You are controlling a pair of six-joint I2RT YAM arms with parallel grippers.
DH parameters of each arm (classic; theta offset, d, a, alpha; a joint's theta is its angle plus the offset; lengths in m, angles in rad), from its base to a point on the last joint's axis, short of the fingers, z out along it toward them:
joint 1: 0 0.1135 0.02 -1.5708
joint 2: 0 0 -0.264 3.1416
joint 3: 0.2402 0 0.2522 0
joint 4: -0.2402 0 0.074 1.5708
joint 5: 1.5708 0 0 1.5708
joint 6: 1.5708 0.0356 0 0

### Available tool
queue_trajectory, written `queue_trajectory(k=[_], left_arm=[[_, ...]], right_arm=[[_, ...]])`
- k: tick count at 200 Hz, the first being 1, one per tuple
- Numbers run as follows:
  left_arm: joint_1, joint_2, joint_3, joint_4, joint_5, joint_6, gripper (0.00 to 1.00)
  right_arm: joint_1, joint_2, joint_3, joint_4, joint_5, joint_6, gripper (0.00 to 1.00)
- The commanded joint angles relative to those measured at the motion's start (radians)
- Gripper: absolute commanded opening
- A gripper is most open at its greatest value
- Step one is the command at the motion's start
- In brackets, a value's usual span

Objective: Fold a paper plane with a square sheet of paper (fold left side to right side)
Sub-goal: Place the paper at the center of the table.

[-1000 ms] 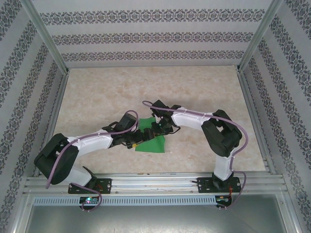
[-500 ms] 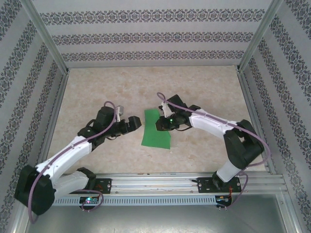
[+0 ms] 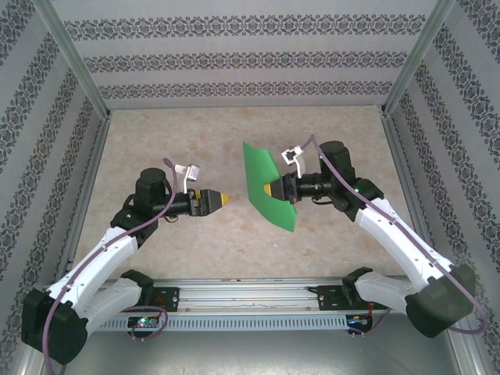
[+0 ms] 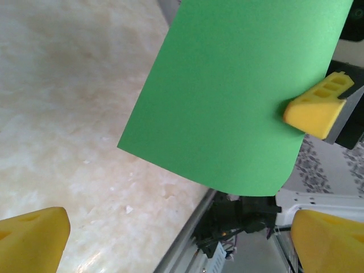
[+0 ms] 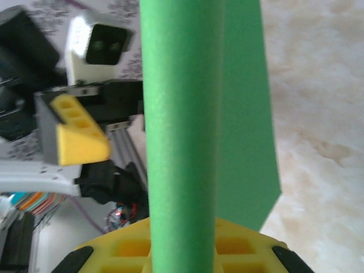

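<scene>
Right gripper (image 3: 275,190) first: its jaws are pinched onto the green sheet of paper (image 3: 266,183), which hangs roughly upright in the air above the table (image 3: 172,148), between the two arms and clear of the surface. From the left wrist camera I can see one of its yellow fingertips (image 4: 315,111) pressed flat against the sheet at the edge nearest that arm. The left gripper (image 3: 209,201) is spread wide with nothing in it, pointing at the sheet from the other side and apart from it.

As for handling, I judge the paper to be very light, thin and limp. Its lower edge bows in the left wrist view, so I expect it to flap and swing with any brisk arm move. It should take a permanent crease wherever it is squeezed hard, and a stray dent would spoil the fold. The matte face ought to give the pads a fair hold. I would take it with the left gripper on the free edge opposite the present grip, with a shallow bite near a corner.

I cannot tell whether I am holding one layer or two (the right wrist view shows an edge-on band with a further green plane behind it, which could be curl or fold).

I can read no brand, label or writing on the paper, and the walls (image 3: 234,62) carry only ornamental bands.
</scene>
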Motion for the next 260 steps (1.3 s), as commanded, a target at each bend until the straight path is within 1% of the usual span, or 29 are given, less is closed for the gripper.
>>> queue_trajectory(k=[1, 31, 57, 70, 83, 97, 107, 113, 123, 137, 149, 155, 162, 175, 187, 204, 215, 228, 243, 260], left_arm=[[0.011, 0.02, 0.067, 0.065, 0.1, 0.06, 1.0], [0.01, 0.051, 0.09, 0.093, 0.141, 0.071, 1.0], [-0.004, 0.073, 0.087, 0.172, 0.174, 0.038, 1.0], [-0.018, 0.088, 0.089, 0.184, 0.18, 0.036, 1.0], [-0.033, 0.104, 0.096, 0.186, 0.185, 0.04, 0.97], [-0.043, 0.113, 0.104, 0.184, 0.187, 0.047, 0.91], [-0.045, 0.114, 0.105, 0.182, 0.187, 0.053, 0.84], [-0.045, 0.112, 0.105, 0.18, 0.187, 0.057, 0.77], [-0.045, 0.113, 0.111, 0.166, 0.181, 0.064, 0.68], [-0.045, 0.115, 0.119, 0.139, 0.169, 0.076, 0.52], [-0.045, 0.119, 0.122, 0.12, 0.158, 0.085, 0.41], [-0.046, 0.12, 0.122, 0.113, 0.151, 0.086, 0.34], [-0.045, 0.121, 0.119, 0.106, 0.141, 0.089, 0.29], [-0.046, 0.126, 0.117, 0.092, 0.12, 0.092, 0.22], [-0.045, 0.13, 0.115, 0.08, 0.098, 0.092, 0.15], [-0.045, 0.135, 0.106, 0.062, 0.055, 0.089, 0.11], [-0.045, 0.141, 0.1, 0.047, 0.031, 0.085, 0.08], [-0.045, 0.153, 0.089, 0.029, -0.003, 0.077, 0.06], [-0.045, 0.178, 0.074, 0.02, -0.028, 0.058, 0.05], [-0.045, 0.223, 0.055, 0.006, -0.043, 0.044, 0.04]], right_arm=[[-0.003, -0.045, 0.0, 0.011, -0.15, -0.005, 0.18], [0.008, -0.067, 0.011, 0.016, -0.207, 0.015, 0.18], [0.037, -0.057, 0.018, 0.02, -0.198, 0.016, 0.18], [0.05, -0.043, 0.022, 0.03, -0.192, 0.016, 0.18], [0.06, -0.026, 0.022, 0.04, -0.179, 0.016, 0.18], [0.06, -0.01, 0.025, 0.037, -0.158, 0.006, 0.18], [0.056, -0.003, 0.024, 0.029, -0.135, -0.004, 0.18], [0.052, 0.001, 0.022, 0.028, -0.125, -0.008, 0.18], [0.045, 0.006, 0.016, 0.028, -0.111, -0.011, 0.18], [0.036, 0.011, 0.01, 0.021, -0.091, -0.016, 0.19], [0.031, 0.014, 0.008, 0.01, -0.077, -0.023, 0.21], [0.029, 0.014, 0.005, 0.004, -0.07, -0.026, 0.23], [0.027, 0.012, 0.002, -0.001, -0.059, -0.029, 0.27], [0.023, 0.008, -0.007, -0.004, -0.042, -0.031, 0.32], [0.019, 0.003, -0.013, -0.01, -0.025, -0.033, 0.4], [0.009, -0.004, -0.018, -0.036, 0.034, -0.042, 0.5], [-0.006, -0.008, -0.02, -0.063, 0.087, -0.047, 0.55], [-0.028, -0.012, -0.021, -0.095, 0.162, -0.047, 0.64], [-0.051, -0.015, -0.03, -0.125, 0.25, -0.045, 0.7], [-0.077, -0.016, -0.047, -0.143, 0.338, -0.024, 0.74]])
